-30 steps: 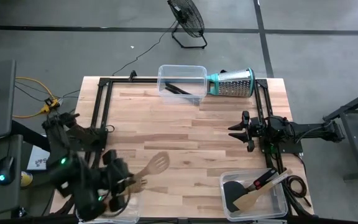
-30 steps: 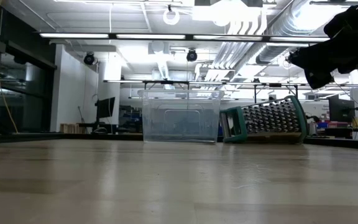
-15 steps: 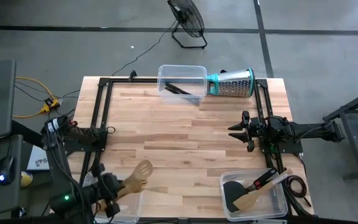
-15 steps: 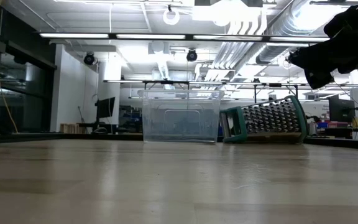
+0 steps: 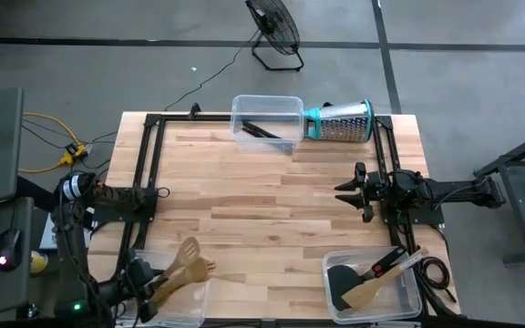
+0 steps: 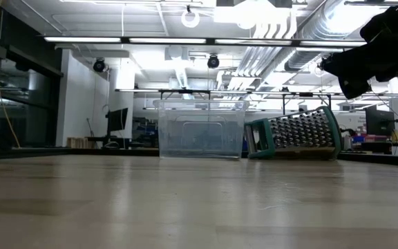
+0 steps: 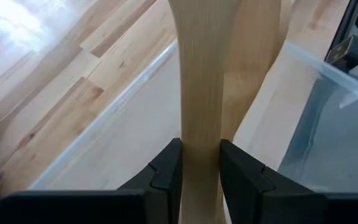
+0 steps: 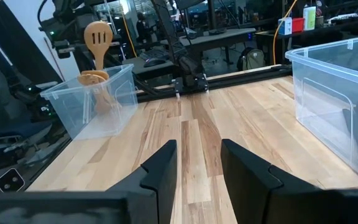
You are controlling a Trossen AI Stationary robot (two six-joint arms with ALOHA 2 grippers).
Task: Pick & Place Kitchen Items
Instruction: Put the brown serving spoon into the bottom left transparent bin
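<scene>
Release should wait until the slotted wooden spoon [image 5: 187, 259], whose handle is clamped between the left end effector [image 7: 201, 163] fingers, tips lower into the clear bin [image 5: 182, 310] at the bench [image 5: 262, 196] corner nearest the left arm, beside the wooden utensil [image 8: 92, 77] already leaning there. Spoon head hangs just above that bin's rim, so I would lower it first, then part the fingers. Right end effector [image 8: 197, 163] waits across the bench from that bin, fingers parted and empty.
</scene>
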